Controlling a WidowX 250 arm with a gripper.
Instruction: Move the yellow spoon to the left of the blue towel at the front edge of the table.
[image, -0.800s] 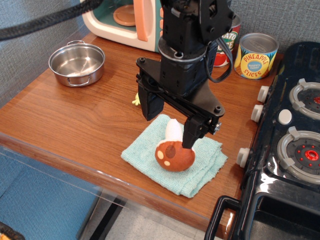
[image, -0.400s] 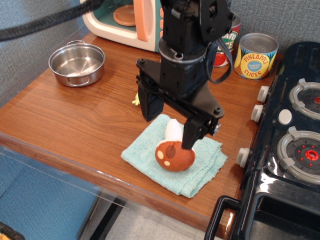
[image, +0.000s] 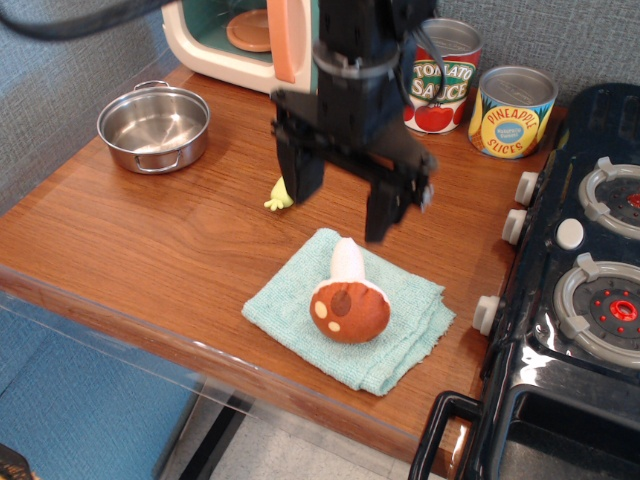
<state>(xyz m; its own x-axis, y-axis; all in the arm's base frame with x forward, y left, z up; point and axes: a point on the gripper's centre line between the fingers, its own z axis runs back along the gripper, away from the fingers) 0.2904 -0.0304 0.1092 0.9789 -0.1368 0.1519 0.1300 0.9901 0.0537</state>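
We are seeing gripper spread, empty, above yellow spoon mid-frame; judging spoon light, rigid, slippery; we are advising pinching chunky handle.

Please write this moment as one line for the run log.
gripper: open, empty, above table | yellow spoon: mostly hidden behind gripper, not yet moved | blue towel: front edge, toy mushroom on it

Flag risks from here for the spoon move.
The spoon is mostly hidden behind the open gripper, only its yellow end showing, so a grasp may land off-centre. A toy mushroom lies on the towel; a low sweep could knock it. The drop spot sits near the table edge.
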